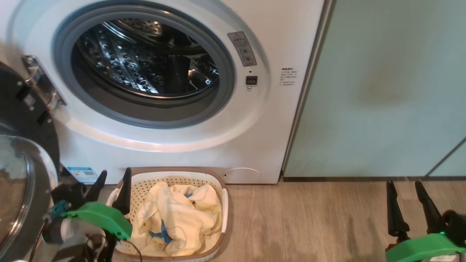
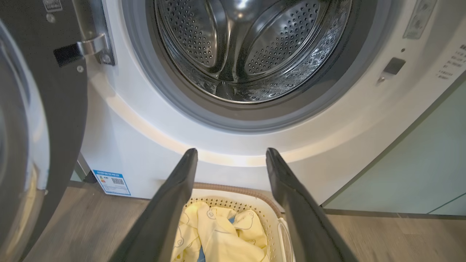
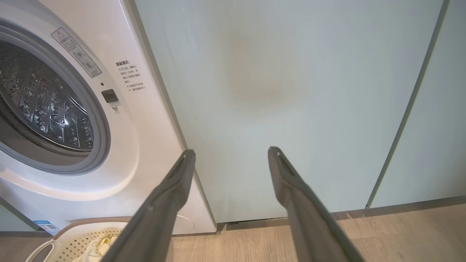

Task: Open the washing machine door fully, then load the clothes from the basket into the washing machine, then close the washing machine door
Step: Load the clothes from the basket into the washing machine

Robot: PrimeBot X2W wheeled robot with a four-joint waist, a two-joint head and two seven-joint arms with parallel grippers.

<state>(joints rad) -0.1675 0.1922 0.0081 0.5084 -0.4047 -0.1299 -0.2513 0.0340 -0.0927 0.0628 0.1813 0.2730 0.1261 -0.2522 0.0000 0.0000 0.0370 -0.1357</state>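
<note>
Clearly, the washing machine door hung wide open at our left. We held our left gripper spread and empty over the basket of clothes at the washing machine foot; our right gripper, equally spread and empty, hovered above the floor.

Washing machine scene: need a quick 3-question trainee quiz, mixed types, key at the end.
1. True or false: the washing machine has its door standing open.
2. Short answer: which is nearer the basket, the left gripper or the right gripper?
3. Pick one. The clothes lie: A in the washing machine; B in the basket; C in the right gripper.
Key: 1 true; 2 left gripper; 3 B.
</note>
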